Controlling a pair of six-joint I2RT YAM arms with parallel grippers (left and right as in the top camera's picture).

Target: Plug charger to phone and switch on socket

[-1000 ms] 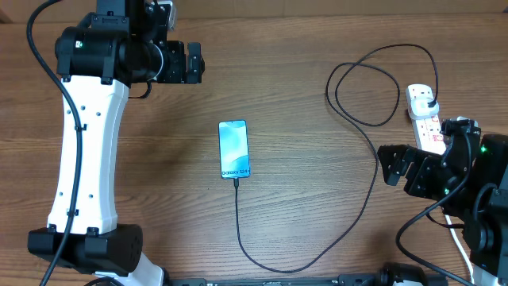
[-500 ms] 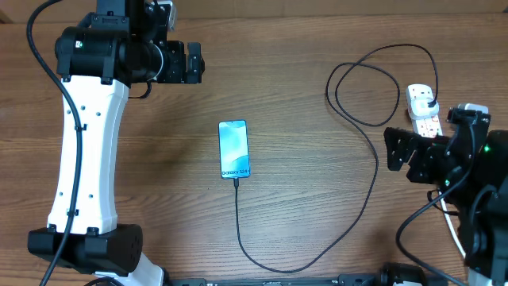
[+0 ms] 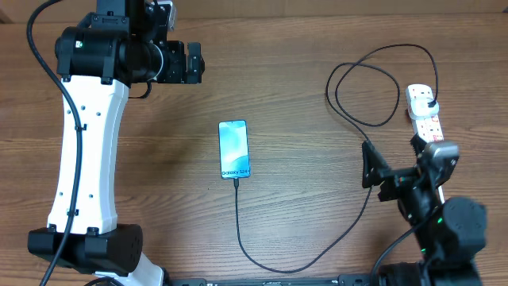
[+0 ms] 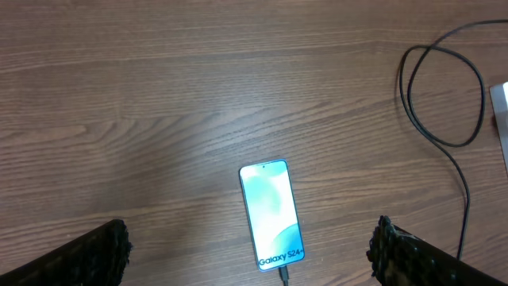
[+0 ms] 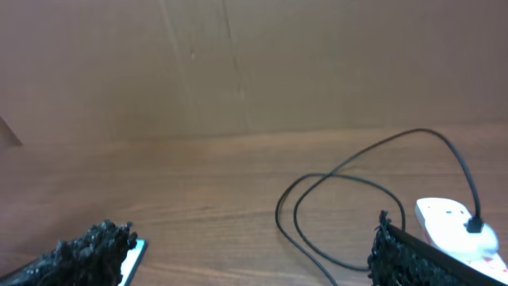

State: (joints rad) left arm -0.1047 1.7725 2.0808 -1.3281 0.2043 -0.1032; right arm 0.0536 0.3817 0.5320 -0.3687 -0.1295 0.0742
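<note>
The phone [image 3: 233,148] lies face up mid-table with its light blue screen lit. It also shows in the left wrist view [image 4: 272,213]. The black charger cable [image 3: 238,222] is plugged into the phone's near end. It runs in a long curve, loops once [image 3: 365,83], and ends at a black plug [image 3: 429,102] seated in the white socket [image 3: 426,121]. My left gripper [image 3: 190,63] hangs open and empty high at the back left, looking down at the phone [image 4: 250,242]. My right gripper [image 3: 371,173] is open and empty, left of the socket [image 5: 449,216] and apart from it.
The cable loop [image 5: 333,208] lies behind my right gripper [image 5: 254,258] and left of the socket. The socket's white cord [image 3: 455,230] trails toward the front right, under the right arm. A brown wall stands behind the table.
My right arm has pulled back from over the socket and swung toward the front left, uncovering the strip. The left arm, phone and cable have not moved.
</note>
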